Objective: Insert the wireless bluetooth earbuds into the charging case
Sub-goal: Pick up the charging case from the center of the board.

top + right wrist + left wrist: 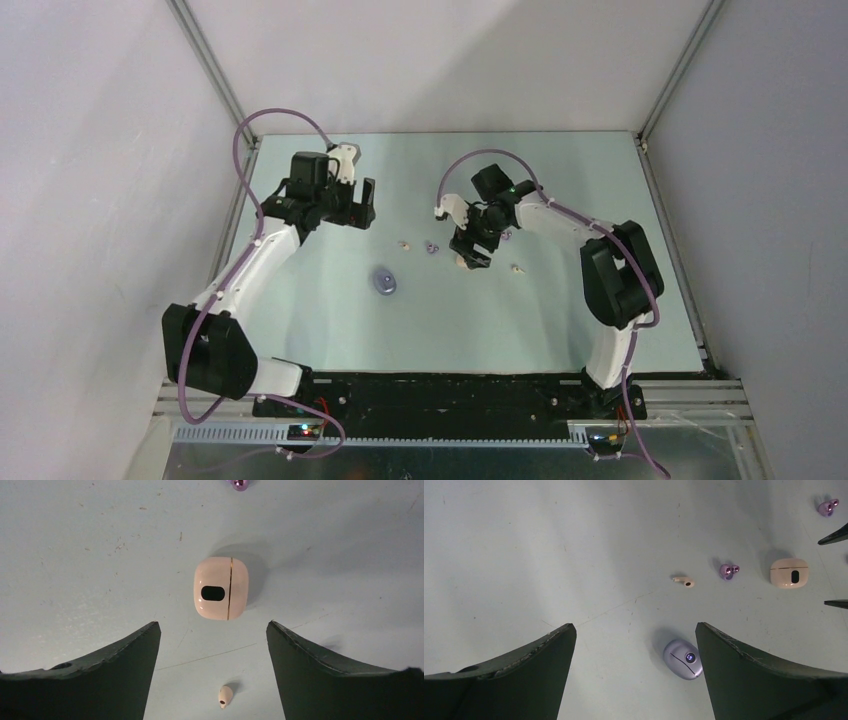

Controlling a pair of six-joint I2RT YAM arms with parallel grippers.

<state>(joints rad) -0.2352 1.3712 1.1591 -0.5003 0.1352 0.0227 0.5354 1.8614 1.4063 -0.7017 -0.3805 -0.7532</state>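
Note:
A closed lilac pebble-like case [384,282] lies mid-table; in the left wrist view it [682,659] sits just inside my right finger. A closed cream case [221,588] lies just ahead of my open right gripper [212,627], which hovers over it [472,255]. One cream earbud [224,696] lies between the right fingers, and a purple one [239,484] lies beyond the case. Another cream earbud [684,581] and purple earbud [728,570] lie left of the cream case [789,573]. My left gripper [362,208] is open, empty and raised at the far left [635,627].
The pale green table [560,180] is walled by grey panels on the left, back and right. The right gripper's fingertips [835,536] reach into the right edge of the left wrist view. A second purple earbud [827,507] lies beyond them.

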